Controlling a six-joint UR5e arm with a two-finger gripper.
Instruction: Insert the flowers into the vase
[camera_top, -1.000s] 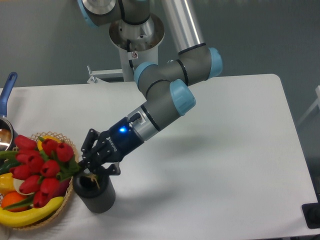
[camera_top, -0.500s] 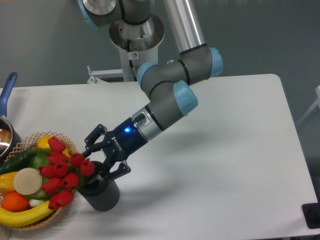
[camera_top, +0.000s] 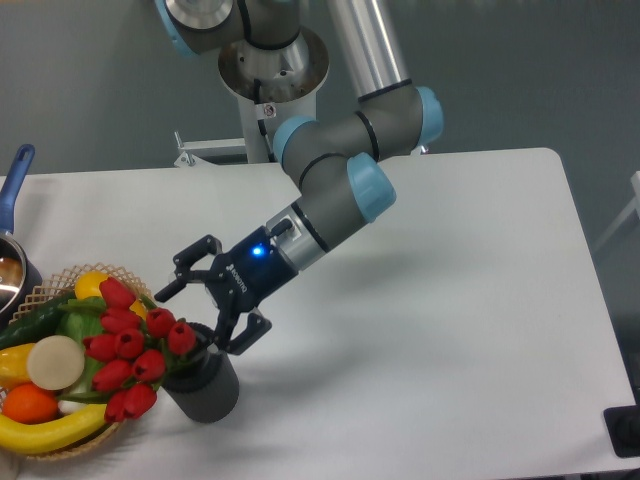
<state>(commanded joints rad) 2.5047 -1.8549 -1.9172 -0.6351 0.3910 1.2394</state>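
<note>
The red tulips (camera_top: 130, 345) stand with their stems in the mouth of the dark grey vase (camera_top: 208, 392) near the table's front left. The blooms lean out to the left, over the basket's edge. My gripper (camera_top: 205, 315) is open, its fingers spread wide just above and right of the vase mouth, apart from the flowers. It holds nothing.
A wicker basket (camera_top: 45, 291) of fake fruit and vegetables sits right next to the vase on its left. A pot with a blue handle (camera_top: 18, 170) is at the left edge. The arm's base (camera_top: 270, 80) stands behind the table.
The gripper let go of the flowers, opened wide and moved slightly to the right. The flowers dropped into the vase and now lean left.
</note>
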